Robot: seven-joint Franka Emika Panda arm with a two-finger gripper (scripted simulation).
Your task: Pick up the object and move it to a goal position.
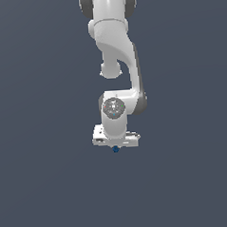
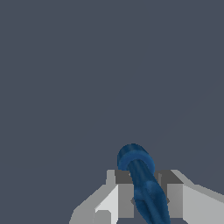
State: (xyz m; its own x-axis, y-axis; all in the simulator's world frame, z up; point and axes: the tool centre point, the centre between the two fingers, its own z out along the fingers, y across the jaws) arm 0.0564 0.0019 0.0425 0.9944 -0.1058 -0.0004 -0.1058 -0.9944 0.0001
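Object: dark blue object, knobbly and long, rounded at one end; in the exterior view only a small blue spot just under the white hand.
Place of object: between the two grey fingers, touching both, sticking out past the tips.
Gripper: gripper pinching the object, fingers pressed on its sides.
Arm: white arm coming down from the top middle of the exterior view, wrist pointing down.
Ground: plain dark grey floor all around.
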